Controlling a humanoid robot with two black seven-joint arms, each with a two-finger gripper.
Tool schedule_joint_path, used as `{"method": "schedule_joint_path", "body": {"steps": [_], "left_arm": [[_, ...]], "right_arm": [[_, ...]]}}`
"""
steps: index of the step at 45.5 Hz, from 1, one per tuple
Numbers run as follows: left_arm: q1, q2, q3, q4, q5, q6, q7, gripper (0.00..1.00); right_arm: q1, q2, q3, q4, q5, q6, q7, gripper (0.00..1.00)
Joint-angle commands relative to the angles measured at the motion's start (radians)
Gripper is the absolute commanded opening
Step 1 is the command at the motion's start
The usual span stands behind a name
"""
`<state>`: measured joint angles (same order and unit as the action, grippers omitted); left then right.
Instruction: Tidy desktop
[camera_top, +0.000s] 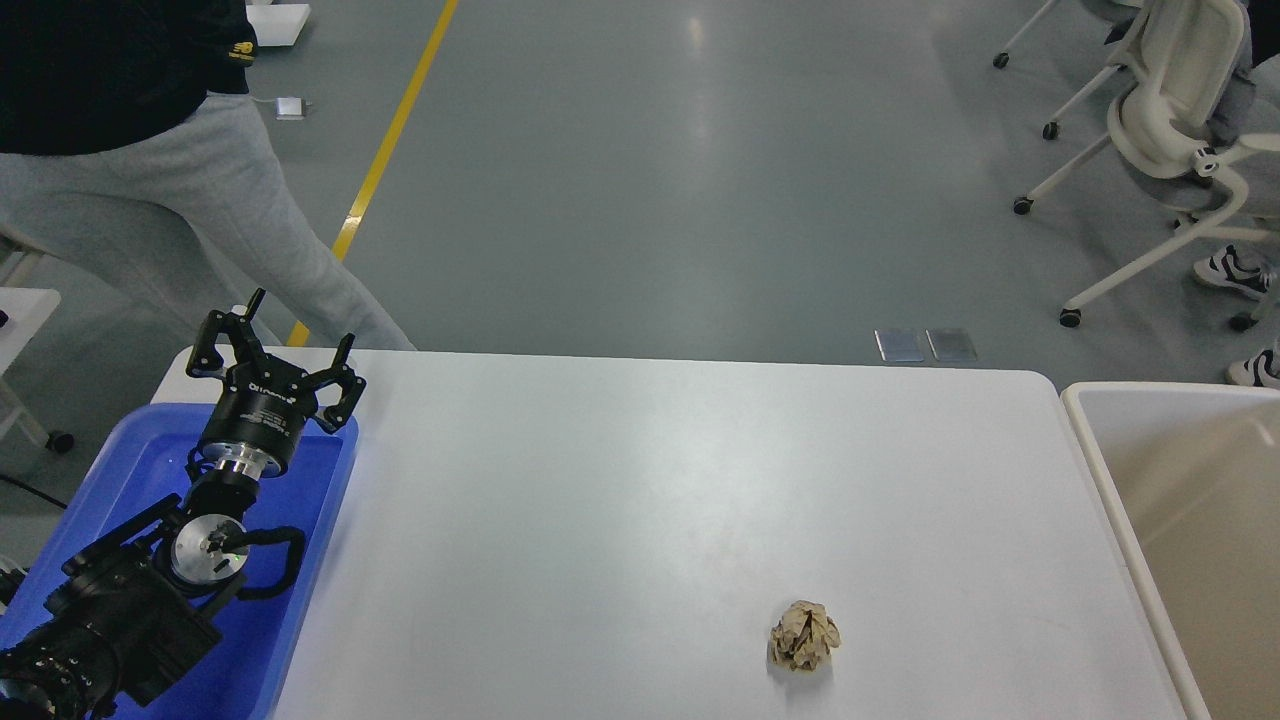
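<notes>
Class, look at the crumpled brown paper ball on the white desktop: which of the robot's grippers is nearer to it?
Right, though not in view. The left gripper hangs open above the blue tray, far to the left of the paper ball on the desktop. The right gripper is out of view.

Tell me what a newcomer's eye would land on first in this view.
The crumpled brown paper ball stands out, alone near the front of the white desktop. Next comes the black left hand, fingers spread open above the blue tray at the desktop's left edge. A beige bin sits at the right.
</notes>
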<state>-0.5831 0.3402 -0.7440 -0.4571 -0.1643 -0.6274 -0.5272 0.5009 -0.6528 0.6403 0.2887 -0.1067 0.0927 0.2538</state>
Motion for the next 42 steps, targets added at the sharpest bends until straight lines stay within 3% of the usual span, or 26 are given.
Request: {"method": "schedule_joint_path", "body": {"steps": [1,7,18,30,42], "left_arm": [[0.0,-0.001,0.0,0.0,0.0,0.0,0.001,1.0],[0.0,-0.001,0.0,0.0,0.0,0.0,0.001,1.0],[0.0,0.0,0.0,0.0,0.0,0.0,0.0,1.0],[0.0,0.0,0.0,0.0,0.0,0.001,0.001,1.0],[0.0,0.0,0.0,0.0,0.0,0.001,0.0,1.0]], "right_arm": [[-0.142,-0.036,0.369,0.282,-0.094,0.079,0.099,0.99],[-0.232,0.015,0.582,0.412,-0.257,0.117,0.099,0.99],[-0.306,0.222,0.929,0.598,-0.626,0.147,0.097,0.99],[-0.232,0.406,0.961,0.581,-0.637,0.113,0.096,0.99],[-0.211,0.469,0.895,0.584,-0.637,0.114,0.096,0.99]]}}
